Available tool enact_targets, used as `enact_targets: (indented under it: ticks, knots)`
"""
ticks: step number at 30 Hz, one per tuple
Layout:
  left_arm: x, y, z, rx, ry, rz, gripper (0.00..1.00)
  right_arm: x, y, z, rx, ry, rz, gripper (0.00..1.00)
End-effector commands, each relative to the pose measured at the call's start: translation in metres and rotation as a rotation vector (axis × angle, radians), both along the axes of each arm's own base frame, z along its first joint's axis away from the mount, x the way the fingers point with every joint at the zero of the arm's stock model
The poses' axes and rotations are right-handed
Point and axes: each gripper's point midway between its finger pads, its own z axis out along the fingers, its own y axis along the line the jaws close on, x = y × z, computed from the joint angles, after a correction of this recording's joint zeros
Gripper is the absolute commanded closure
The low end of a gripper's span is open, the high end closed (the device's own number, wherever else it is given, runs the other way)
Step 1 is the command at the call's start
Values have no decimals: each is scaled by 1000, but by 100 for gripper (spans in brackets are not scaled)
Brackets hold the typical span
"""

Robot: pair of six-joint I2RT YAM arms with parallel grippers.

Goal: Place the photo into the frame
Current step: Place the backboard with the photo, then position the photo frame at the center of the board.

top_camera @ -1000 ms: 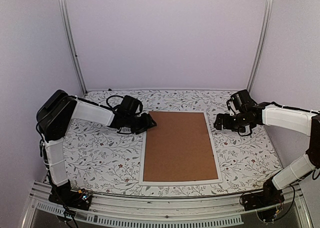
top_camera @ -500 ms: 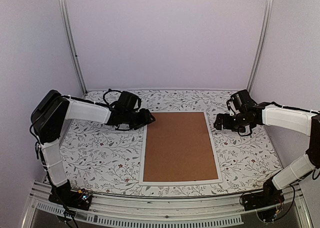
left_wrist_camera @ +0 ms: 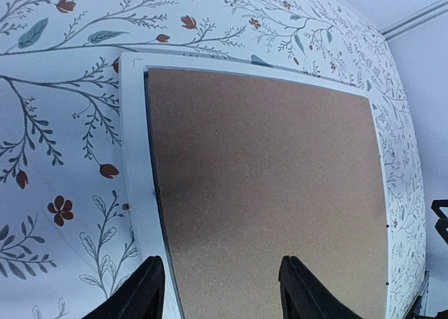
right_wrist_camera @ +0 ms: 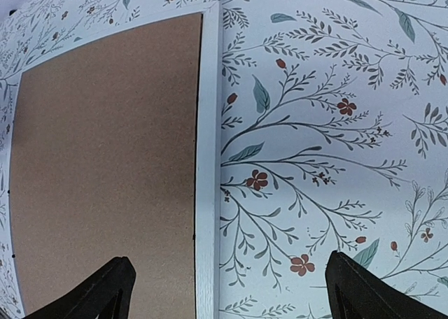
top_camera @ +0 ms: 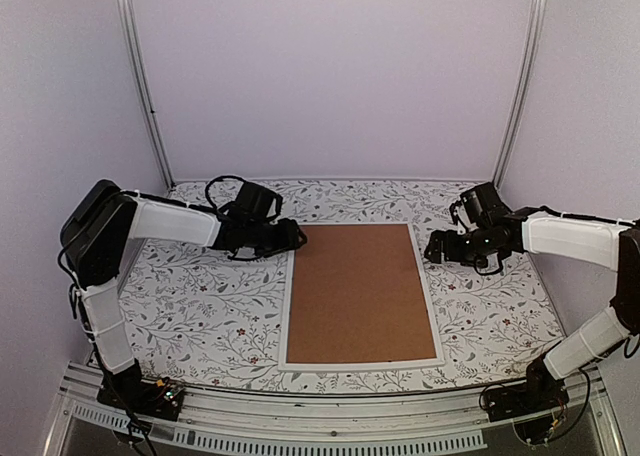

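The frame is a thin white rectangle lying flat in the middle of the table, with a plain brown backing board filling it. The photo is hidden. My left gripper hovers at the frame's far left corner, open and holding nothing. In the left wrist view that gripper spans the frame's white edge and the board. My right gripper stands wide open beside the frame's far right edge. In the right wrist view it straddles that edge, with the board to its left.
The tabletop is covered in a floral-patterned cloth. Pale walls and two metal posts close off the back. A metal rail runs along the near edge between the arm bases.
My left gripper has drifted slightly toward the back of the table, and its elbow has swung left. The right arm has barely moved. The frame and the board lie as before.
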Motion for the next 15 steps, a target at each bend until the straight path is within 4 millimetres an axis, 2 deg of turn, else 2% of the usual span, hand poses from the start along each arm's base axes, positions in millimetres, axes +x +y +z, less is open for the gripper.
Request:
enact_targets:
  ticks: [1, 4, 9, 15]
  knots:
    - [13, 7, 20, 57, -88, -35, 41, -8, 13, -10, 66, 3, 76, 1]
    - [17, 17, 16, 93, -83, -49, 41, -14, 15, -17, 85, 18, 86, 1]
    - [24, 23, 17, 59, -78, -82, 39, -22, 17, -34, 90, 67, 79, 1]
    - [33, 24, 27, -4, -109, -115, 26, -36, 28, -55, 88, 120, 110, 1]
